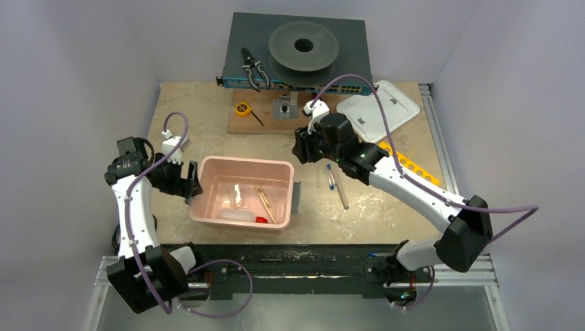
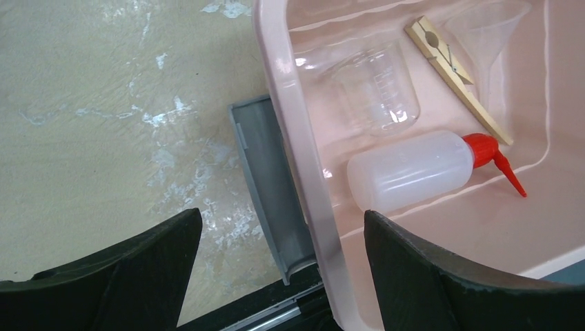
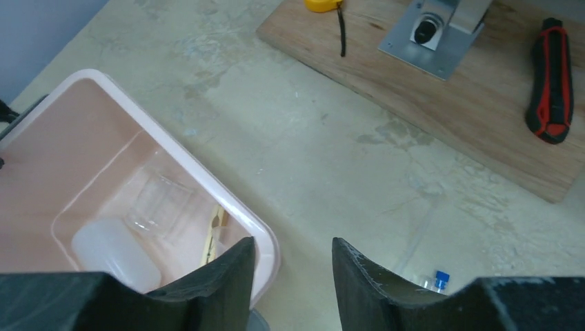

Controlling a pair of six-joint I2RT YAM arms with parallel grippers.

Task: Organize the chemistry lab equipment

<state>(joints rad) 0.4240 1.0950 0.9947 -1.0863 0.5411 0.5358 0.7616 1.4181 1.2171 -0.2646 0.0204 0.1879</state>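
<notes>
Left gripper (image 2: 283,231) is spread wide, straddling the wall of the pink tub (image 2: 293,124). The squeeze bottle (image 2: 410,169) lies inside next to a clear beaker (image 2: 376,89) that's honestly hard to spot. Right gripper (image 3: 293,258) is partly open with nothing in it, and its finger hides most of a blue-capped tube (image 3: 441,279) on the table (image 3: 310,158).

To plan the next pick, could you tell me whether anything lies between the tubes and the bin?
Only a grey piece beside the bin's wall facing the tubes lies between them; otherwise bare table.
</notes>
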